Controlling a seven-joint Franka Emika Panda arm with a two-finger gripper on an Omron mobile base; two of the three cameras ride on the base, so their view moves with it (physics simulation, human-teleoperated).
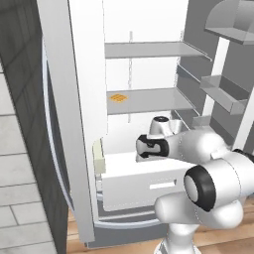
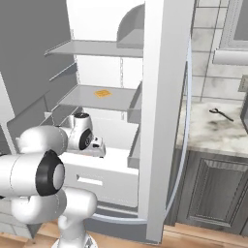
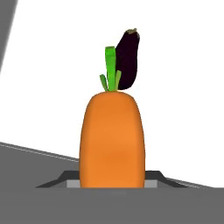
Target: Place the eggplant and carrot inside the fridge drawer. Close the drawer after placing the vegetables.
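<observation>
The carrot (image 3: 112, 140), bright orange with a green stem, stands close in front of the hand view, and my gripper (image 2: 99, 148) is shut on its lower end. Behind it the dark purple eggplant (image 3: 127, 59) lies on the white floor of the fridge drawer (image 1: 141, 191). The drawer is pulled out, its front panel and recessed handle (image 1: 162, 184) facing me. My hand reaches down over the open drawer (image 2: 109, 186); the fingertips are hidden behind the carrot.
The open fridge door (image 1: 74, 124) stands at the left, and the other door's edge (image 2: 162, 121) rises beside the drawer. A flat orange square (image 1: 118, 97) lies on the shelf above. On the marble counter (image 2: 213, 131) at the right lies a thin metal utensil (image 2: 220, 114).
</observation>
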